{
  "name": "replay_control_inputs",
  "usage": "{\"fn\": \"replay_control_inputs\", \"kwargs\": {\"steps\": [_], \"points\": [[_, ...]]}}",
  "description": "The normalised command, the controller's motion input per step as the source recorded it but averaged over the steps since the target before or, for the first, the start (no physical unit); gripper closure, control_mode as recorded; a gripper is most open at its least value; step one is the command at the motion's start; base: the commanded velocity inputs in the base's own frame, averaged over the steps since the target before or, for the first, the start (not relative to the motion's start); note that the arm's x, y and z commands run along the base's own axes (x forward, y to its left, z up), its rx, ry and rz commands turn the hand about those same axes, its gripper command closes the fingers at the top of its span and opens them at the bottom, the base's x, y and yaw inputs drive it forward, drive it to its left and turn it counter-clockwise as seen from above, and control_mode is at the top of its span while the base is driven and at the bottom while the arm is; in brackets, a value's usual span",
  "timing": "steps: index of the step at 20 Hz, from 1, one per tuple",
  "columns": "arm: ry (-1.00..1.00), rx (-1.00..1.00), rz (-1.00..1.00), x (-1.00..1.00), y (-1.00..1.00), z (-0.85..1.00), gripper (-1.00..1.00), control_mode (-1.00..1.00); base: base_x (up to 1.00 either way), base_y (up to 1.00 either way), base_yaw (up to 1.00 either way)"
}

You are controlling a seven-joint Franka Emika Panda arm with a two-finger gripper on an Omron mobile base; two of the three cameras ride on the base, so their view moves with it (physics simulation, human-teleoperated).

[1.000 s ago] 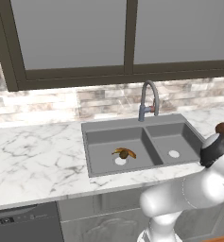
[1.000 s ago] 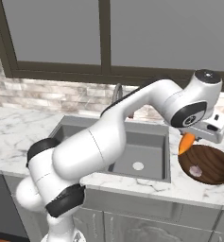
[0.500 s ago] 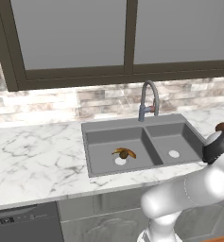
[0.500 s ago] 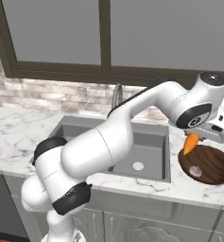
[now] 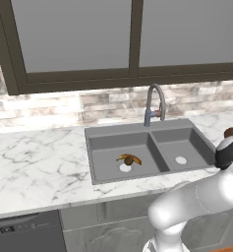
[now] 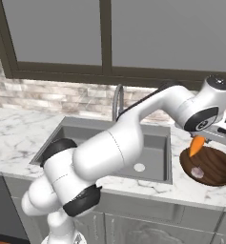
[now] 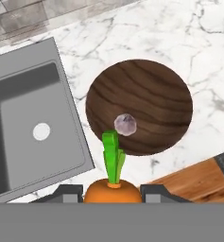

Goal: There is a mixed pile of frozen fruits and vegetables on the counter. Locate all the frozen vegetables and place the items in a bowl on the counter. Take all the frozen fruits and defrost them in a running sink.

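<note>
Carrot held above the bowl, ready to be let go.

The claw (image 7: pixel 112 193) was clenched on the orange carrot (image 6: pixel 196 145), orange tip pointing down, hanging just over the near-sink rim of the wooden bowl (image 6: pixel 214 164) on the counter (image 6: pixel 19 126) right of the sink (image 5: pixel 147 152). The pinkish-white bulb (image 7: pixel 125 124) already lay inside, so this looked like the last vegetable; the next move called for centring a little further over the bowl, then releasing. The left base view alone showed the banana (image 5: pixel 125 158) and what seemed to be the kiwi (image 5: pixel 130 161) in the left basin; whether the tap (image 5: pixel 155 103) ran was unclear.
</note>
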Motion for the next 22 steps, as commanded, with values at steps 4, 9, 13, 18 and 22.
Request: {"fn": "replay_control_inputs", "kwargs": {"steps": [4, 9, 13, 18, 22], "points": [[0.0, 0.0, 0.0, 0.12, -0.09, -0.12, 1.0, -1.0, 0.0, 0.0, 0.0], [-0.02, -0.01, 0.0, 0.07, -0.04, -0.19, 1.0, -1.0, 0.0, 0.0, 0.0], [-0.03, -0.02, 0.0, 0.01, 0.0, -0.29, 1.0, -1.0, 0.0, 0.0, 0.0], [-0.01, -0.02, 0.0, 0.05, 0.0, -0.26, 1.0, -1.0, 0.0, 0.0, 0.0], [0.0, -0.01, 0.0, 0.19, -0.01, -0.15, 1.0, -1.0, 0.0, 0.0, 0.0]]}}
